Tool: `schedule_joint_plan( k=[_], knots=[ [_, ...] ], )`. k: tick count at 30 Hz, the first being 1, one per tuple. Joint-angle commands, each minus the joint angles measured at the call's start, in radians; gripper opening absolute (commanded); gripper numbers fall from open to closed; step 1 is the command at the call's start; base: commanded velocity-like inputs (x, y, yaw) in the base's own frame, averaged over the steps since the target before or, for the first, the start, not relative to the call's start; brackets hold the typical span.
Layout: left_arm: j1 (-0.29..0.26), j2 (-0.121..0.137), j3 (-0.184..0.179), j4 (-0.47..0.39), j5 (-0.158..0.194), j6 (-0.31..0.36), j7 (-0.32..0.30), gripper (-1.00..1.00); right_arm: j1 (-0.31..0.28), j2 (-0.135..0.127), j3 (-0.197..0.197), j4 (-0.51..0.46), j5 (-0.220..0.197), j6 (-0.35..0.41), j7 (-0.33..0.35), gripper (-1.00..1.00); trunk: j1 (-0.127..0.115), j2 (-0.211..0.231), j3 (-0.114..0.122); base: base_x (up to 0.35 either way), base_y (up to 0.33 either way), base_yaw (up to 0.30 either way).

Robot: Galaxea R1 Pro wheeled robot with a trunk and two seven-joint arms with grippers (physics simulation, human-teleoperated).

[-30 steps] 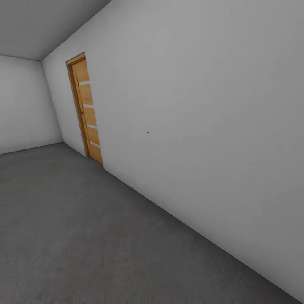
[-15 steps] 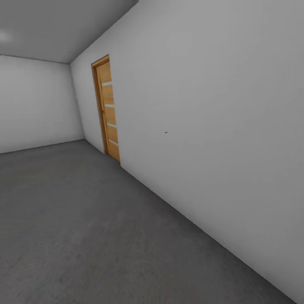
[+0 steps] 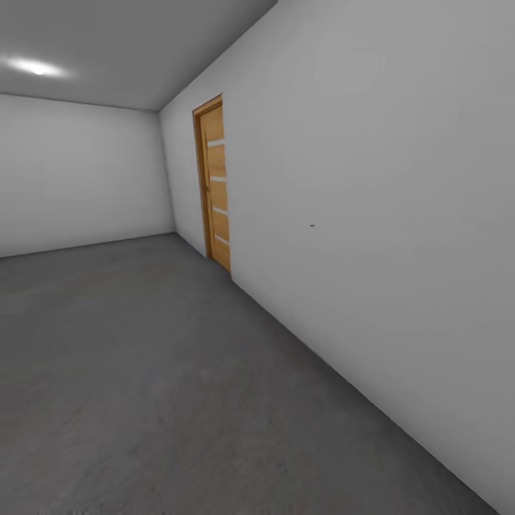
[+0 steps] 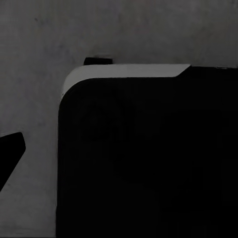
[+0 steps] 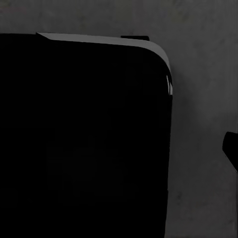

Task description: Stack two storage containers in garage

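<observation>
The two storage containers are out of view. I am in the garage, a bare room with light grey walls (image 3: 372, 214) and a dark grey concrete floor (image 3: 143, 372). The left wrist view looks down on the floor (image 4: 34, 74) and the black body of my base (image 4: 148, 158), with one dark fingertip (image 4: 10, 153) at the frame's edge. In the right wrist view the base (image 5: 84, 139) looms beside a bare floor strip (image 5: 203, 124), and one dark fingertip (image 5: 232, 148) pokes in at the edge. Nothing is seen in either gripper.
A wooden door (image 3: 214, 186) with pale horizontal strips is set in the long wall on the right, near the far corner. That wall runs close along my right side. Open concrete floor stretches ahead and to the left. A ceiling light (image 3: 36, 68) glows at the upper left.
The head view has swung to the left: the door and wall slid rightward in the picture, and a ceiling light has come into view. Nothing in the room itself has moved.
</observation>
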Motion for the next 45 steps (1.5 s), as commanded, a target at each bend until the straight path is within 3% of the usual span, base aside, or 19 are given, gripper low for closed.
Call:
schedule_joint_plan(
  k=[1, 3, 9, 20, 29, 45],
  knots=[
    [0.0, 0.001, 0.0, 0.0, 0.018, -0.002, 0.0, 1.0, 0.0, 0.0, 0.001, 0.001, 0.0, -0.005, 0.0, 1.0, 0.0, 0.0, -0.001, 0.0, 0.0, 0.275],
    [0.0, 0.002, 0.0, 0.001, 0.05, -0.001, 0.007, 1.0, 0.0, 0.001, 0.001, 0.001, -0.001, -0.005, 0.0, 1.0, 0.0, 0.0, -0.001, 0.0, 0.0, 0.275],
    [0.0, 0.002, 0.0, 0.001, 0.064, -0.004, 0.01, 1.0, 0.0, 0.0, -0.001, 0.001, -0.004, -0.005, 0.0, 1.0, 0.0, 0.0, -0.001, 0.0, 0.0, 0.275],
    [0.0, 0.004, 0.002, 0.001, 0.067, -0.006, 0.011, 1.0, 0.0, 0.0, -0.001, 0.001, -0.004, -0.005, 0.0, 1.0, 0.0, 0.0, -0.001, 0.0, 0.0, 0.275],
    [0.0, 0.007, 0.049, 0.0, 0.067, -0.006, 0.011, 1.0, 0.0, 0.001, 0.0, 0.001, 0.0, -0.005, 0.0, 1.0, 0.0, 0.0, -0.001, 0.0, 0.0, 0.275],
    [0.0, 0.007, 0.052, 0.001, 0.066, -0.005, 0.011, 1.0, 0.0, 0.001, 0.001, 0.001, 0.001, -0.005, 0.0, 1.0, 0.0, 0.0, -0.001, 0.013, 0.0, 0.275]
  ],
)
